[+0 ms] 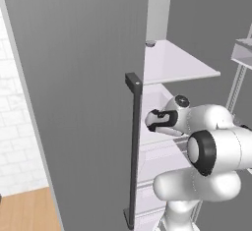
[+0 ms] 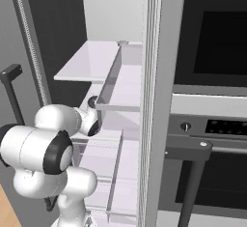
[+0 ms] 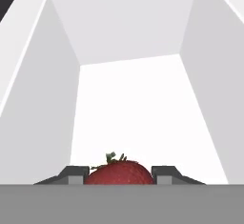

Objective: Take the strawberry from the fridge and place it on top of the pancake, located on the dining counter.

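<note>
The red strawberry (image 3: 119,171) with its green leafy cap lies on the white floor of a fridge compartment, at the bottom of the hand view. My gripper (image 3: 120,176) has a dark fingertip pressed against each side of the berry, so it is shut on it. In the base views my hand (image 1: 160,119) reaches into the open grey fridge (image 1: 74,102) below a white shelf (image 1: 177,63). The pancake and the dining counter are out of view.
White compartment walls (image 3: 43,99) stand close on both sides of the hand. The fridge door's dark bar handle (image 1: 133,146) is just left of my arm. A door bin (image 2: 120,91) and the black-glass wall oven (image 2: 217,42) are to the right.
</note>
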Robot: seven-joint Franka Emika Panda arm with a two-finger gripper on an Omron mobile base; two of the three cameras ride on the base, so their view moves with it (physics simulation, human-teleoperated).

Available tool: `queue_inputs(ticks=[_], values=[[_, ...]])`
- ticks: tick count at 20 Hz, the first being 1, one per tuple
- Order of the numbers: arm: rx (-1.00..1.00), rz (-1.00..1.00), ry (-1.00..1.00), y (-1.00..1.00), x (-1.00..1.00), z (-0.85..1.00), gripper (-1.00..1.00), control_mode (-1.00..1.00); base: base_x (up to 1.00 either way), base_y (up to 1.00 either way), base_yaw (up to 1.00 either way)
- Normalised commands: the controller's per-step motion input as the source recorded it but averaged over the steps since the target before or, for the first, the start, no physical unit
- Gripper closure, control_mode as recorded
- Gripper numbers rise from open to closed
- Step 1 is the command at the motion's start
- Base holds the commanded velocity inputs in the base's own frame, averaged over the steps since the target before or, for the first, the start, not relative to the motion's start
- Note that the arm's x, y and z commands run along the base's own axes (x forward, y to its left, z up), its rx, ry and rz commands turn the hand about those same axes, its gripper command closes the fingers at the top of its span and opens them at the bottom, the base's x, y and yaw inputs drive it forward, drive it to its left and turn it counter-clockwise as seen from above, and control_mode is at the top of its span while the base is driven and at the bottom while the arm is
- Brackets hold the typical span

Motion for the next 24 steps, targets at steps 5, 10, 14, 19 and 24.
queue_inputs(ticks=[5, 10, 14, 19, 24], values=[[0.0, 0.0, -0.1, 0.0, -0.98, 0.26, 1.0, -1.0, 0.0, 0.0, 0.0], [0.0, -0.01, 0.08, 0.0, -0.53, 1.0, 1.0, -1.0, 0.0, 0.0, 0.0], [0.0, 0.0, 0.07, 0.0, -0.81, 0.42, 1.0, -1.0, 0.0, 0.0, 0.0], [0.0, 0.0, -0.01, 0.0, -0.93, 0.68, 1.0, -1.0, 0.0, 0.0, 0.0], [0.0, 0.0, -0.03, 0.0, -0.95, 0.91, 1.0, -1.0, 0.0, 0.0, 0.0]])
